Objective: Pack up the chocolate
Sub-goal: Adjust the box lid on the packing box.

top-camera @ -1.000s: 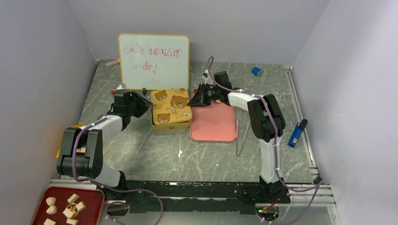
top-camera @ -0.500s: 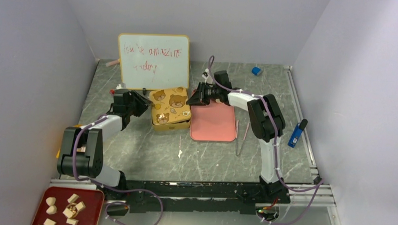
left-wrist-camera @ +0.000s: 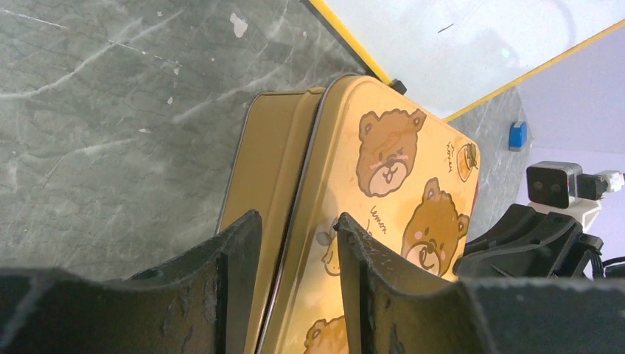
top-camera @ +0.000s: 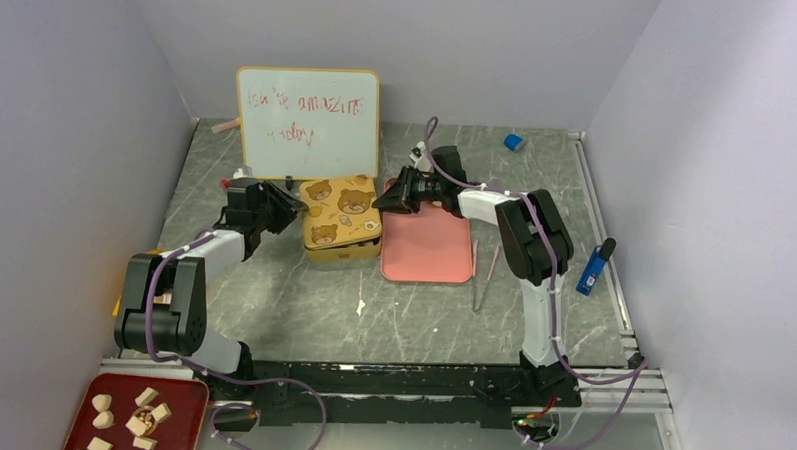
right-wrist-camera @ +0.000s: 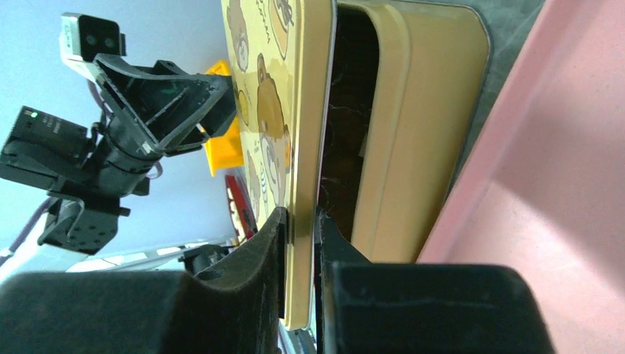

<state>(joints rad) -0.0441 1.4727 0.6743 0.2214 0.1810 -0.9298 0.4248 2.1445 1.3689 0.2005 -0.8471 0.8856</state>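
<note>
A yellow tin (top-camera: 343,223) printed with bears stands mid-table. My right gripper (top-camera: 386,198) is shut on the right rim of its lid (right-wrist-camera: 309,110) and holds that side raised off the base (right-wrist-camera: 413,125), with a dark gap between them. My left gripper (top-camera: 283,210) is at the tin's left side. Its fingers (left-wrist-camera: 239,243) are apart and straddle the lid's left edge (left-wrist-camera: 309,199); I cannot tell whether they touch it. A red tray (top-camera: 182,423) at the near left holds pale beige chunks and a small cluster of brown and tan chocolate pieces (top-camera: 144,415).
A whiteboard (top-camera: 306,122) stands just behind the tin. A pink tray (top-camera: 429,246) lies right of it, with a pair of thin tongs beside that. A blue cap (top-camera: 514,142) lies far back and a blue object (top-camera: 593,268) is by the right rail.
My right gripper has shifted slightly left with the lid's right rim, and the lid now stands a little more raised. The left arm has barely moved.
</note>
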